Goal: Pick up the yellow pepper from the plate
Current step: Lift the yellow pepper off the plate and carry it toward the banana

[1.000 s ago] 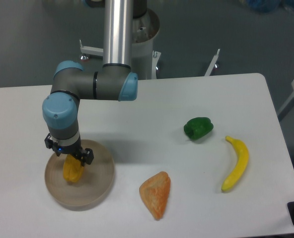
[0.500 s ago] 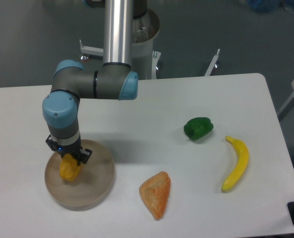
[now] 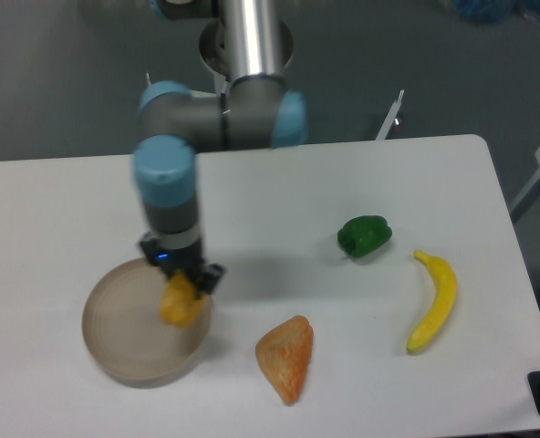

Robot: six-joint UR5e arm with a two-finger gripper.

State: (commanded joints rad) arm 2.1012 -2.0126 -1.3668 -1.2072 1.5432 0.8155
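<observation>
Gripper (image 3: 181, 290) clamped on the yellow pepper (image 3: 181, 305), held over the right rim of the plate (image 3: 124, 333), nothing else in the plate, green pepper (image 3: 364, 235), banana (image 3: 434, 302) on the surface (image 3: 343, 182)

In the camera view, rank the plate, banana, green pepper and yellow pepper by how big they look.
1. plate, widest by far
2. banana, long but thin
3. green pepper
4. yellow pepper, partly hidden by the jaws of the gripper and raised nearer the camera, so its order against the green pepper is unsure.
</observation>
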